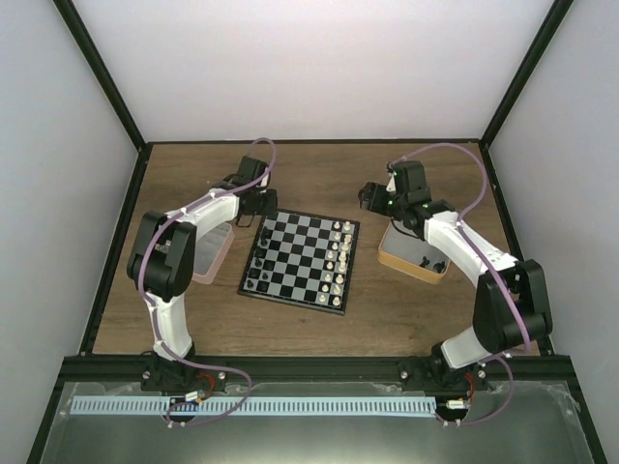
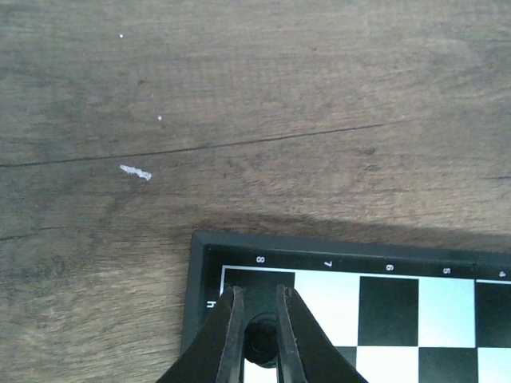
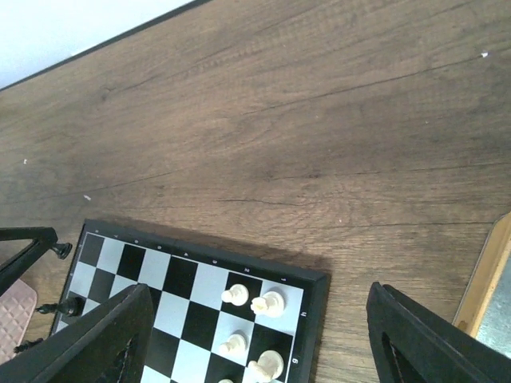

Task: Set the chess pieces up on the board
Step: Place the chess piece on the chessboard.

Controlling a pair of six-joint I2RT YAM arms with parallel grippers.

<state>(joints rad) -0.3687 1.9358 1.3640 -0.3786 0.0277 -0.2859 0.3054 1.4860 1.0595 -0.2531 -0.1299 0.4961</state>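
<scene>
1. The left gripper [image 2: 258,297] has its jaws drawn narrow around a tiny black plastic chessman [image 2: 259,341], at the far left corner square of the small black-and-pale checked chessboard [image 1: 300,259]; whether the piece touches the square I cannot tell;
2. A few other black chessmen [image 1: 254,281] stand along the board's left edge; tiny white chessmen [image 1: 338,256] stand in its right columns;
3. The right gripper [image 1: 371,197] hovers beyond the board's far right corner, jaws wide, holding nothing; a tan tray [image 1: 401,263] lies under that arm.
</scene>
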